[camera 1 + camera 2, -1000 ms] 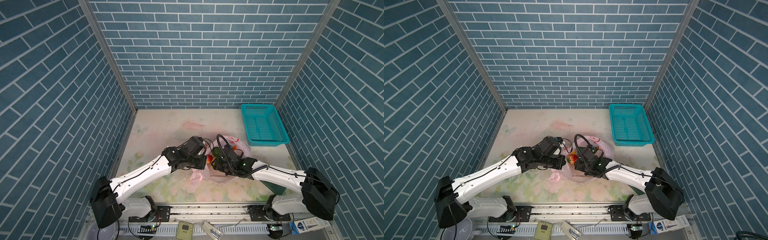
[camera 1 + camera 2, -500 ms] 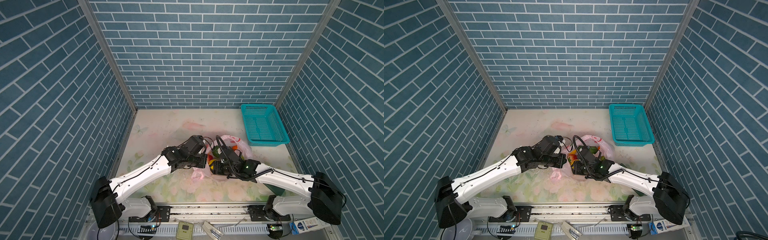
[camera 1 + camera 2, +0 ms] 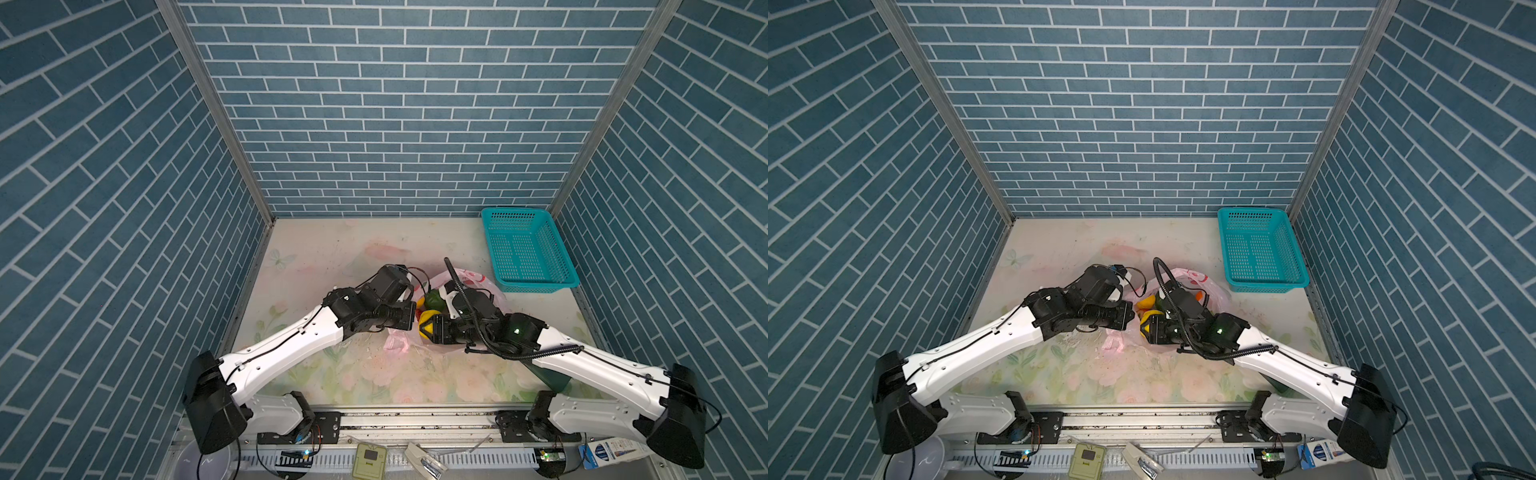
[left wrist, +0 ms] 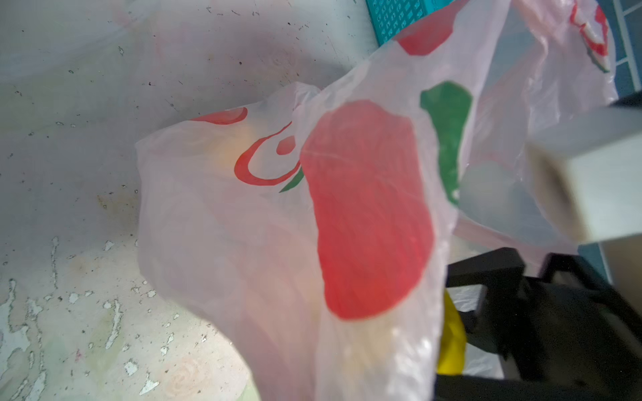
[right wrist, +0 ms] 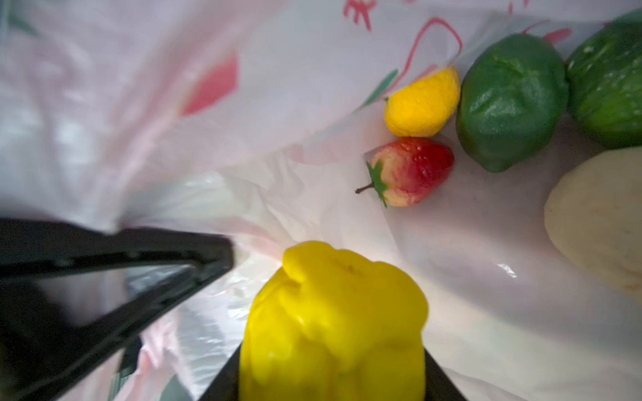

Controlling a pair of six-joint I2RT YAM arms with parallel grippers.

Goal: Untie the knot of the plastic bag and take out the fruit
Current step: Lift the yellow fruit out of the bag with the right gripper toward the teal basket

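Inside the plastic bag, right gripper clamps yellow fruit; left gripper, at its 10 o'clock, pinches bag film.

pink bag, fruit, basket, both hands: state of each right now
plastic bag, mouth open
left hand, shut on the plastic bag's edge
right hand, shut on the yellow fruit
yellow fruit, gripped, not yet clear of the bag
strawberry, loose in the bag
dark green fruit, loose in the bag
basket, upright, empty
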